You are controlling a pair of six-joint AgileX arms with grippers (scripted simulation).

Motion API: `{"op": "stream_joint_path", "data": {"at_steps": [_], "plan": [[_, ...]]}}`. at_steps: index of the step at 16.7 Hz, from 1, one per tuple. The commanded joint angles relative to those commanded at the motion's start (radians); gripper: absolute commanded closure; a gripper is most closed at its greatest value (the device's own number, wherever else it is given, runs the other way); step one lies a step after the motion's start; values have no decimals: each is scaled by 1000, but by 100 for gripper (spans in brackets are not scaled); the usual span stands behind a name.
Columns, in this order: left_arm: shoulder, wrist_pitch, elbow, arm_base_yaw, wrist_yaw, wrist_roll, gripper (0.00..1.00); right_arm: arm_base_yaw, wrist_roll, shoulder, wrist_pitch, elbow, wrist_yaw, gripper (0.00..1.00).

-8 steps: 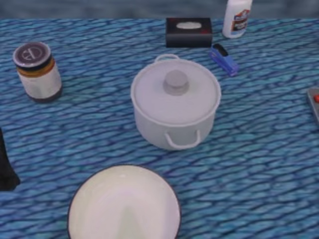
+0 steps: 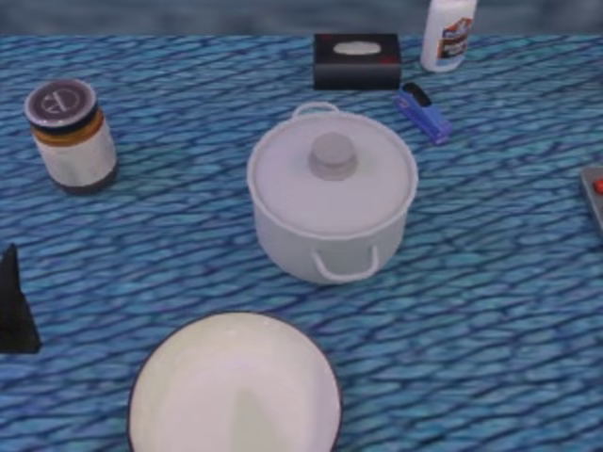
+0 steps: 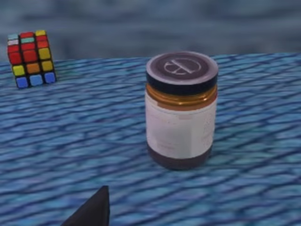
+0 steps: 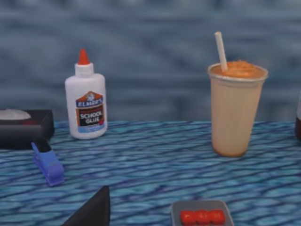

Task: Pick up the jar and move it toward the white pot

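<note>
The jar (image 2: 69,135) stands upright at the table's far left, with a white label, an amber band and a dark lid bearing a white logo. In the left wrist view the jar (image 3: 181,110) is ahead of my gripper and apart from it. My left gripper (image 2: 14,306) shows as a dark shape at the left edge, nearer than the jar, open and holding nothing. Only one fingertip (image 3: 96,209) shows. The white pot (image 2: 332,193) sits mid-table with its lid on. My right gripper is out of the top view. One fingertip (image 4: 96,209) shows, and the gripper is open and empty.
A white plate (image 2: 234,386) with a dark rim lies at the front. A black tissue box (image 2: 357,60), a glue bottle (image 2: 448,34) and a blue stapler (image 2: 422,113) stand behind the pot. A grey device (image 2: 594,193) sits at the right edge. A colour cube (image 3: 31,59) and an orange drink (image 4: 236,108) stand farther off.
The left gripper's dark shape at the left edge has shifted slightly and now shows a pointed tip. The jar and the pot have not moved.
</note>
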Motion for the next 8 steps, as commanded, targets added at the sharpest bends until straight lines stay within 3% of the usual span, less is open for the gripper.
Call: {"op": "stream_joint_path", "data": {"at_steps": [8], "plan": [[705, -499, 653, -52, 41, 81, 0, 0, 0, 0, 0, 0, 0, 0]]}}
